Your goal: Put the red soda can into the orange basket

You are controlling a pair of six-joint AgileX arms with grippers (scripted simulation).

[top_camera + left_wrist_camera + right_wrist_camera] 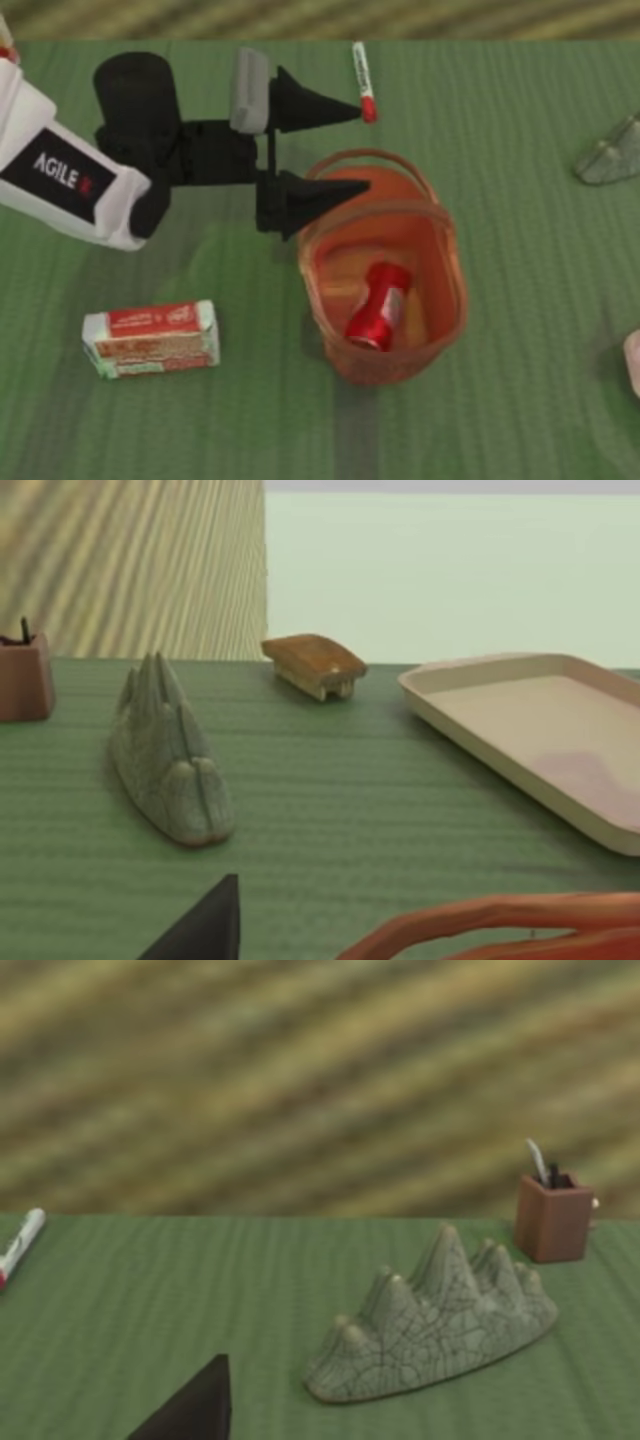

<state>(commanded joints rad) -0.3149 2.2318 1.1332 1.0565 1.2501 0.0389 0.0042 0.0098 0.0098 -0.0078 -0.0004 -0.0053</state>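
Observation:
The red soda can lies on its side inside the orange basket, silvery end toward the front. My left gripper is open and holds nothing. It hovers at the basket's back left rim, one fingertip over the rim and the other near a marker. In the left wrist view one dark finger and the basket's arched handle show at the lower edge. My right arm is out of the top view. Its wrist view shows a single dark finger set off to one side, over bare green table.
A red-capped white marker lies behind the basket. A red-and-white box sits front left. A grey-green mountain-shaped ornament stands back right. The left wrist view also shows a cream tray, a wooden block and a brown pen cup.

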